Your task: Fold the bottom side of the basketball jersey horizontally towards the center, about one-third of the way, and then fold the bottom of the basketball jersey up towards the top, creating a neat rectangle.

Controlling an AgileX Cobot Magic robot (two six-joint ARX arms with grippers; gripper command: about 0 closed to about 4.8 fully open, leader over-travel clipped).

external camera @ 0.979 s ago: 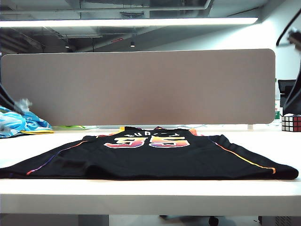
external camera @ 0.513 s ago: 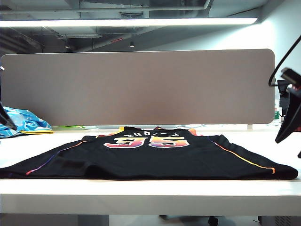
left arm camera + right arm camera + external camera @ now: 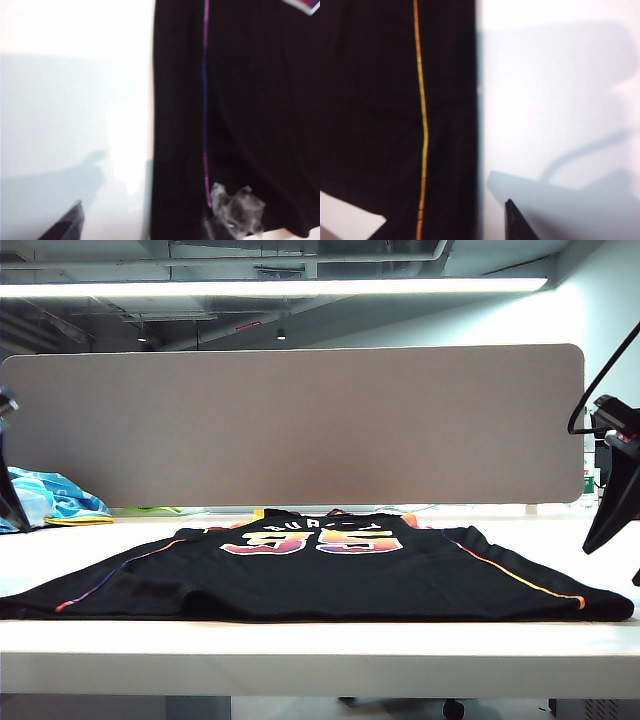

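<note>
The basketball jersey [image 3: 320,575] lies flat, unfolded. The left gripper [image 3: 145,225] and right gripper [image 3: 462,220], both spread and empty, straddle the jersey's side edges near its hem. Next, each must likely pinch its edge for the first fold.

White table [image 3: 320,650] bears black jersey [image 3: 330,575], blue cloth [image 3: 55,502]

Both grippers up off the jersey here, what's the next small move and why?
Probably lower both onto the near hem corners and pinch. The basketball jersey lies flat and unfolded. The left gripper hangs open above its purple-striped side edge, the right gripper open above the orange-striped side edge, and neither holds cloth. In the exterior view both arms sit above the table at the outer ends.
</note>
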